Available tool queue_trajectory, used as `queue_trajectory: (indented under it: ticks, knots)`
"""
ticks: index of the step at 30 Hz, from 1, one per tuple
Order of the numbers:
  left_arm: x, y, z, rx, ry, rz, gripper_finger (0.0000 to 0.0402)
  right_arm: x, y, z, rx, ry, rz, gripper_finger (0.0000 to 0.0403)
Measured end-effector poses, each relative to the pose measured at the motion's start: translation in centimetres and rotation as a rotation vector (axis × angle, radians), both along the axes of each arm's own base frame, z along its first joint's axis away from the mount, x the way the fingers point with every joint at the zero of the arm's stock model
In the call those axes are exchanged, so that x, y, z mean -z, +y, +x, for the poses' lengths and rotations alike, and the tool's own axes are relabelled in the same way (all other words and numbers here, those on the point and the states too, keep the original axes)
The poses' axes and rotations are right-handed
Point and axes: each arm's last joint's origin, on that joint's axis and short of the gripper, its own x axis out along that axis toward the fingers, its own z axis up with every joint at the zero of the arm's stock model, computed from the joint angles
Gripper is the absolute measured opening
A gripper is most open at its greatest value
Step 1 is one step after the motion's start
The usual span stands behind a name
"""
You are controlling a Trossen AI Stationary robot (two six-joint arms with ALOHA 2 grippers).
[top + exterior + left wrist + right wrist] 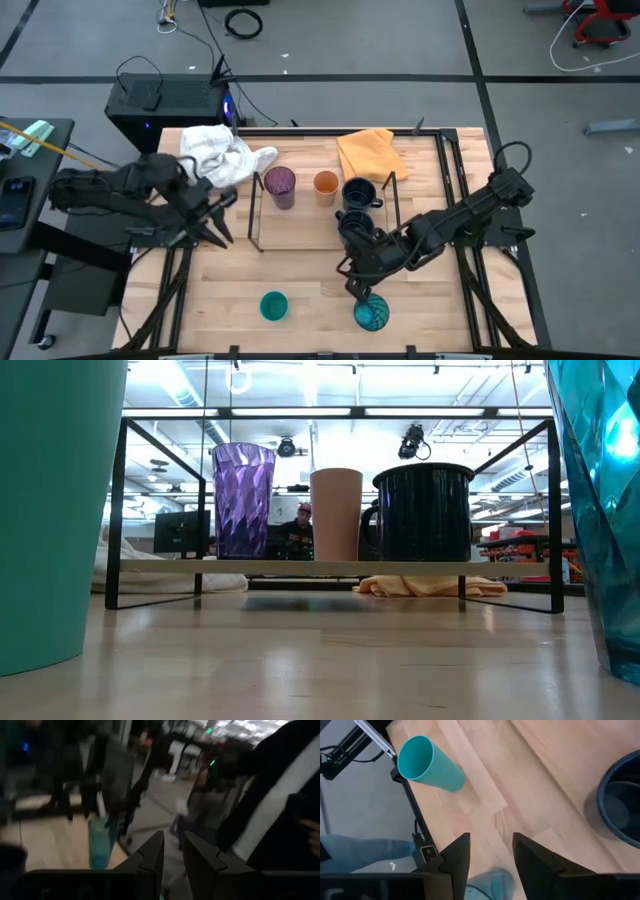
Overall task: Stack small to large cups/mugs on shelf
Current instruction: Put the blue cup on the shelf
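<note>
Shelf: low black wire rack (256,215) stood mid-table on the pale wooden tabletop (300,290); its board carried four vessels.
Shelf contents: translucent purple faceted tumbler (280,185), small orange cup (326,184), two dark navy handled mugs (358,193), all upright, none stacked.
Second mug: another dark navy mug (352,224) sat just in front of the first, largely covered by the right arm.
Front edge: small teal cup (273,306) and larger teal-blue patterned cup (371,314) stood apart on the bare wood, both upright.
Cup interiors: nothing seen inside any cup.
Right gripper (489,851): fingers spread with a clear gap, nothing between them, poised above the patterned cup.
Left gripper (173,851): fingers narrowly parted, holding nothing, off the shelf's left end near the crumpled white cloth (222,152).
Other items: folded yellow cloth (368,152) behind the shelf.
Low view only: a person seated in the room beyond, seen between tumbler and orange cup.
Right wrist view: the navy mug's rim from above, its hollow dark.
</note>
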Motion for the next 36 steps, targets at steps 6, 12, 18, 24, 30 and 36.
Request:
queue_trajectory:
  ticks: [6, 12, 18, 24, 30, 36]
  knots:
    - [0.9, -1.4, 1.9, 0.039, 0.041, 0.02, 0.007, -0.6, -1.3, 0.6, 0.022, -0.037, 0.01, 0.0153]
    - [2.0, -2.6, 4.2, 0.079, 0.081, 0.039, 0.0071, -1.0, -1.9, 0.9, -0.008, -0.066, 0.0, 0.0153]
    - [5.0, -3.5, 6.1, 0.085, 0.283, 0.108, 0.0071, -2.6, -3.3, -0.1, 0.011, -0.109, -0.022, 0.0153]
    - [7.2, -4.0, 7.5, 0.064, 0.41, 0.159, 0.0063, -5.0, -4.3, -2.1, 0.052, -0.194, -0.042, 0.0152]
    - [8.0, -6.0, 8.5, 0.094, 0.454, 0.201, 0.0061, -5.8, -5.2, -4.0, 0.059, -0.163, -0.078, 0.0152]
    - [4.1, -7.7, 10.3, 0.104, 0.423, 0.325, 0.0052, -5.6, -5.5, -4.6, 0.041, -0.107, -0.115, 0.0152]
